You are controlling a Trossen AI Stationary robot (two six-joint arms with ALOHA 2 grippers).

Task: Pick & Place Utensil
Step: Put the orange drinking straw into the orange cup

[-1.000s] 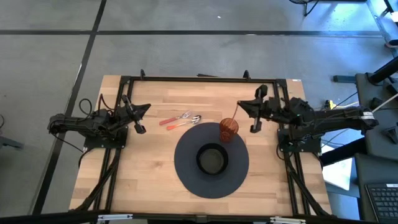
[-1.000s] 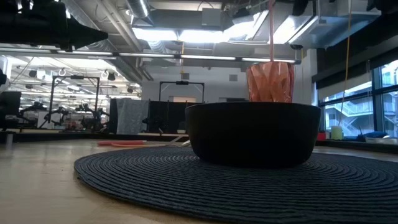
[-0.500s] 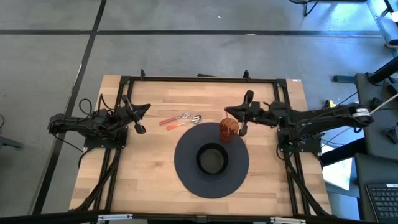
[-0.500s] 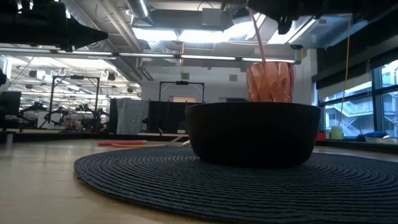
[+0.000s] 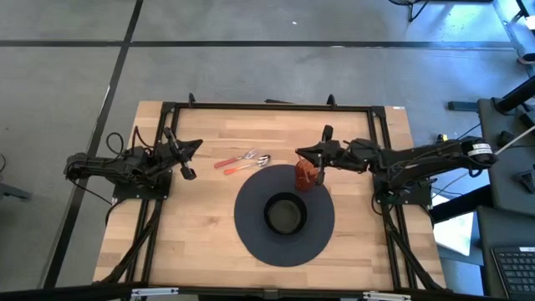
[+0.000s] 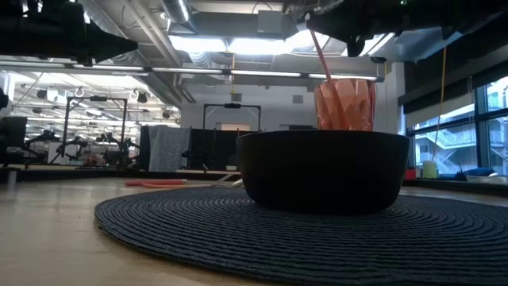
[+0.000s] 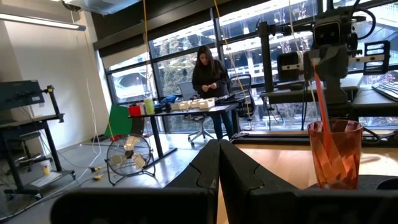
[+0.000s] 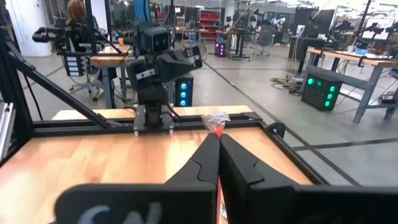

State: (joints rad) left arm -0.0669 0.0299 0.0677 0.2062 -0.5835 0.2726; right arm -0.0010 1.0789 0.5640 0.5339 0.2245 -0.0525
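Its working end hidden inside the orange cup [image 5: 307,174] at the dark round mat's [image 5: 251,230] far edge, an orange-handled utensil [image 6: 321,54] leans upward, its top pinched in the right gripper [image 5: 318,164], while the left gripper [image 5: 185,161] waits closed, well apart.

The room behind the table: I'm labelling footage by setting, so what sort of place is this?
Probably a robotics lab or workshop: metal-framed workbenches, another robot rig, a floor fan, and a person at a desk.
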